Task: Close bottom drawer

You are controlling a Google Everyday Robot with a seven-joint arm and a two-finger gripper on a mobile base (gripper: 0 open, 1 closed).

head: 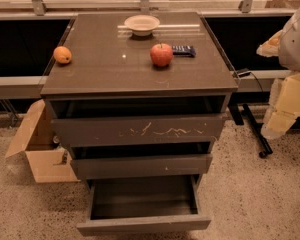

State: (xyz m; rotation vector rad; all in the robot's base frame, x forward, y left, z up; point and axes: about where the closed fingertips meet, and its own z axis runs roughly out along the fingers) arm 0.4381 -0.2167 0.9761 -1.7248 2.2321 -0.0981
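Observation:
The dark grey-brown cabinet (pixel 140 79) stands in the middle of the camera view. Its bottom drawer (pixel 142 224) is pulled far out towards me, and its empty inside shows. The plain front is near the lower edge of the view. Above it, the middle drawer (pixel 140 165) with a tiny white speck and the top drawer (pixel 137 129) with pale scratches stand a little open. My arm is at the right edge. The gripper (pixel 276 124) hangs at its pale lower end, right of the cabinet, apart from every drawer and higher than the bottom drawer.
On the cabinet top lie an orange (pixel 62 55), a red apple (pixel 161 54), a white bowl (pixel 141 24) and a dark blue packet (pixel 183 49). An open cardboard box (pixel 42 154) stands on the floor at the left. A black stand leg (pixel 255 134) is at the right.

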